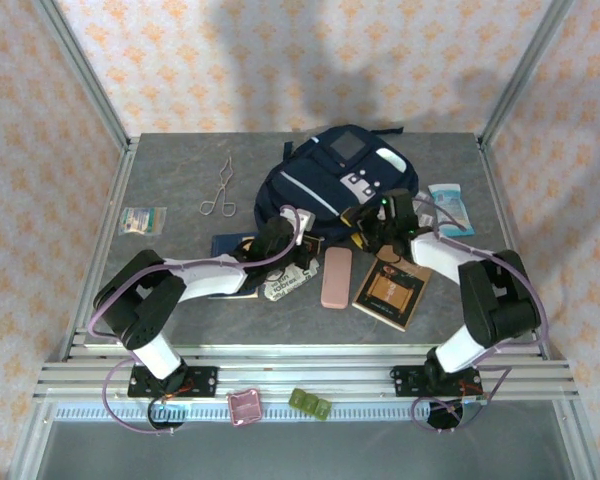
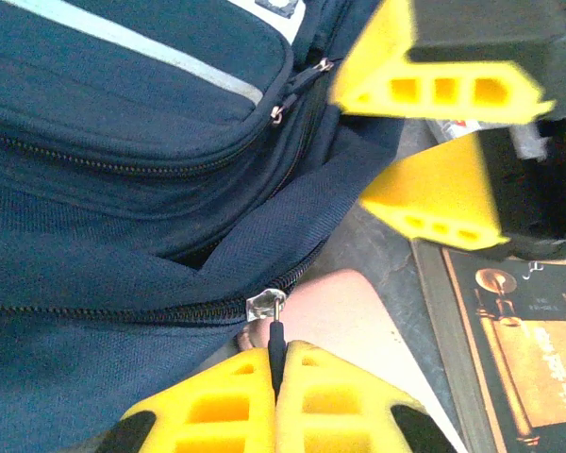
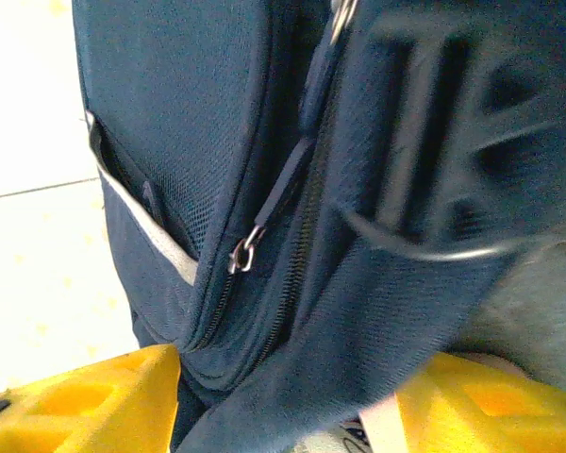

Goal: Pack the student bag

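student bag (image 1: 325, 185): navy blue, thin light-grey stripes, white-grey front patch
zip pull (image 2: 276, 335): black tab, silver slider
left pincer (image 2: 277, 357): yellow
right pincer (image 3: 283, 406): yellow
arms (image 1: 215, 275): white with black joints
tabletop (image 1: 180, 280): mottled grey
walls (image 1: 280, 60): cream with orange flower print
case (image 1: 336, 277): pale pink
book (image 1: 392, 290): dark brown cover, orange-gold picture
packet (image 1: 450, 208): light blue and white
tongs (image 1: 218, 190): silver
tray (image 1: 245, 406): pink
second tray (image 1: 310, 404): green

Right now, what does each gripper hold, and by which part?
The left gripper pinches the zipper pull of the bag. The right gripper is open, holding nothing.
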